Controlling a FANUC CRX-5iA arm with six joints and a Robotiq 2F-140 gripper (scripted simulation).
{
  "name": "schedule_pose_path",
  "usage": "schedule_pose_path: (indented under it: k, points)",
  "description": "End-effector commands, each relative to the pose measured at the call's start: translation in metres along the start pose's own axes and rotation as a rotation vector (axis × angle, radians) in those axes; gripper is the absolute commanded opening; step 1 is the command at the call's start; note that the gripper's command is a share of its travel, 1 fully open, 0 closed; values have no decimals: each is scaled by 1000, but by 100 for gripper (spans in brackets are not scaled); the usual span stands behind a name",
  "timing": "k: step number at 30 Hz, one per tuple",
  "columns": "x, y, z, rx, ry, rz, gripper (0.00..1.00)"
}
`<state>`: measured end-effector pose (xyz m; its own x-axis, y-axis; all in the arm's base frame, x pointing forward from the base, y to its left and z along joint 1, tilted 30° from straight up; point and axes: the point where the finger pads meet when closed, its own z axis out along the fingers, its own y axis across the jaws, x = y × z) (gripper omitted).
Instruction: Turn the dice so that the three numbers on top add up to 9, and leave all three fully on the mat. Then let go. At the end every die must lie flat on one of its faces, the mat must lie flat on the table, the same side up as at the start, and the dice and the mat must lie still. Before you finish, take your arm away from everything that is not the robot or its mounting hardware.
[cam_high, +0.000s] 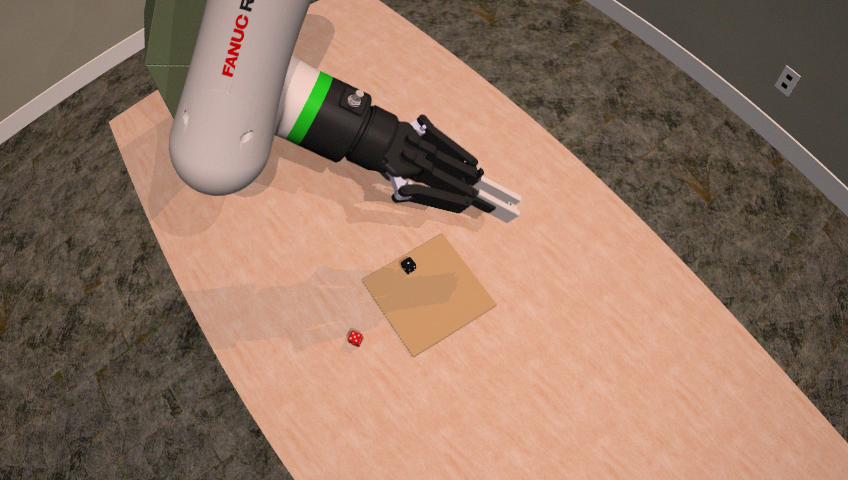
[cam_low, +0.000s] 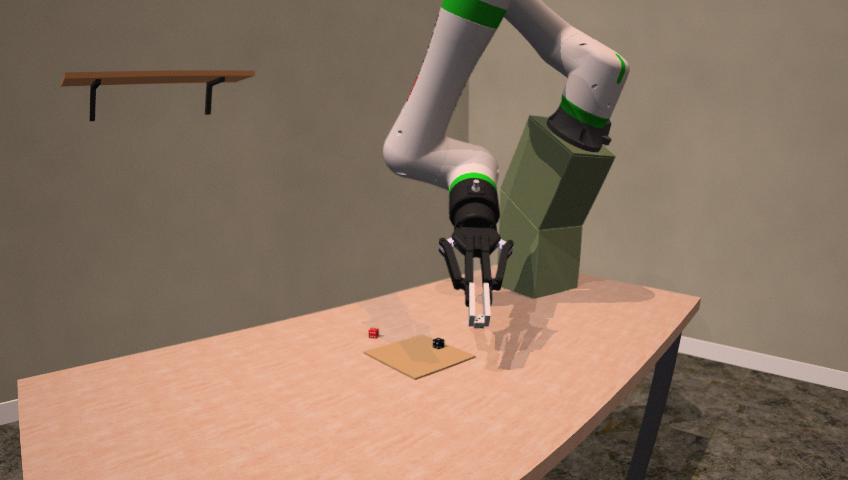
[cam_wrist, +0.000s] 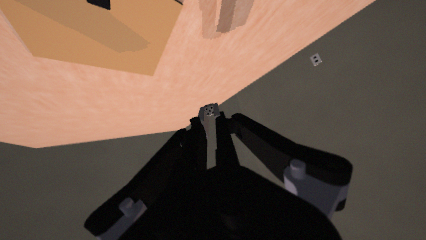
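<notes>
While the gripper (cam_high: 509, 208) (cam_low: 479, 321) (cam_wrist: 210, 112) held a pale die (cam_low: 479, 320) (cam_wrist: 209, 108) pinched between its fingertips, above the table (cam_high: 595, 309) (cam_low: 178, 392) (cam_wrist: 75, 100) and apart from the mat (cam_high: 440, 321) (cam_low: 410, 362) (cam_wrist: 125, 60), a black die (cam_high: 408, 265) (cam_low: 438, 343) (cam_wrist: 100, 3) sat on the mat near its edge. The red die (cam_high: 355, 338) (cam_low: 373, 333) lay on the wooden table, off the mat but near it. Beyond the mat, a green pedestal (cam_high: 169, 47) (cam_low: 559, 261) carried the arm (cam_high: 238, 107) (cam_low: 440, 89), and a shelf (cam_low: 157, 77) hung on the wall.

The white die (cam_low: 479, 320) (cam_wrist: 209, 109) was clamped above the table. The black die (cam_high: 408, 265) (cam_low: 438, 343) was supported by the flat tan mat (cam_high: 429, 303) (cam_low: 410, 361) (cam_wrist: 115, 45). The red die (cam_high: 355, 338) (cam_low: 373, 333) was positioned outside it.
</notes>
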<state>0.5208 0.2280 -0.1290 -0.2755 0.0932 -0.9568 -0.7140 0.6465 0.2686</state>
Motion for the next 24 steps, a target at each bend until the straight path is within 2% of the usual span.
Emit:
schedule_pose_path:
  k: [1,13,24]
  points:
    - [1,0,0,1,-73,-5,7]
    - [7,1,3,-14,-72,0,7]
    - [41,2,25,-14,-72,0,7]
